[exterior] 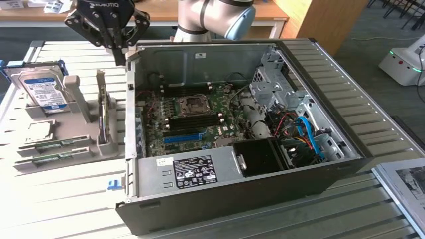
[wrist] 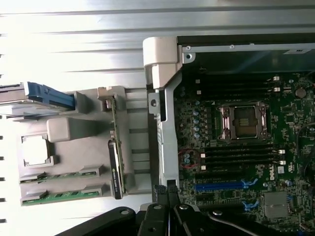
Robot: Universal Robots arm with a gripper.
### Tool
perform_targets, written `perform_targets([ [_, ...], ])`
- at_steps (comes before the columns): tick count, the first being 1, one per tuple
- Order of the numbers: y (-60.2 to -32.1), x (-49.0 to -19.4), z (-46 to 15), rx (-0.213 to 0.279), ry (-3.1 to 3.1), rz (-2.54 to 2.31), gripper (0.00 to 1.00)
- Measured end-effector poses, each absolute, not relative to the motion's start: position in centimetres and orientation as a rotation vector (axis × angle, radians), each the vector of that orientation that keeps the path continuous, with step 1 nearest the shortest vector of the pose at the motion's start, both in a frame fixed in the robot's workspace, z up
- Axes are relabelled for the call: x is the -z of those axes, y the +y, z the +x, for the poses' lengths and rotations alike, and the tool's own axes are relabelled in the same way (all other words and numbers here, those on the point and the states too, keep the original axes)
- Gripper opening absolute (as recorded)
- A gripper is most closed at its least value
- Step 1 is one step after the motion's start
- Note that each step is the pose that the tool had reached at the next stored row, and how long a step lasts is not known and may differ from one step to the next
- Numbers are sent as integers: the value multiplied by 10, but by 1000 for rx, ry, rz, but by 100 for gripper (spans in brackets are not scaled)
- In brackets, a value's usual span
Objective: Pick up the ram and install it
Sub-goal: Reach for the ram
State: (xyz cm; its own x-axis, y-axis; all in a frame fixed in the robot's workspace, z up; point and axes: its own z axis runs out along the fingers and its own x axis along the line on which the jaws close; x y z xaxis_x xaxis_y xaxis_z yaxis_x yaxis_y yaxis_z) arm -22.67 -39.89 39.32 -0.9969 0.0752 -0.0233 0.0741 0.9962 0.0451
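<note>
My gripper (exterior: 121, 59) fingers are pressed together on nothing; the ram (exterior: 54, 145) stands on edge in the grey tray (exterior: 79, 165); light, stiff, fragile, I judge; best pinched by its long edges.

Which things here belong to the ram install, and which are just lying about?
Job: ram sticks in the grey holder; motherboard inside the open computer case; gripper, shut, near the case's corner.
Lying about: hard drive; processor chip; small blue piece on the table.
</note>
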Motion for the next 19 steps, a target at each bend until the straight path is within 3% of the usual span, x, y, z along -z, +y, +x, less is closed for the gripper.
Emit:
perform_targets([
  [19,-399,-393,-272,-69,3114,117,14],
])
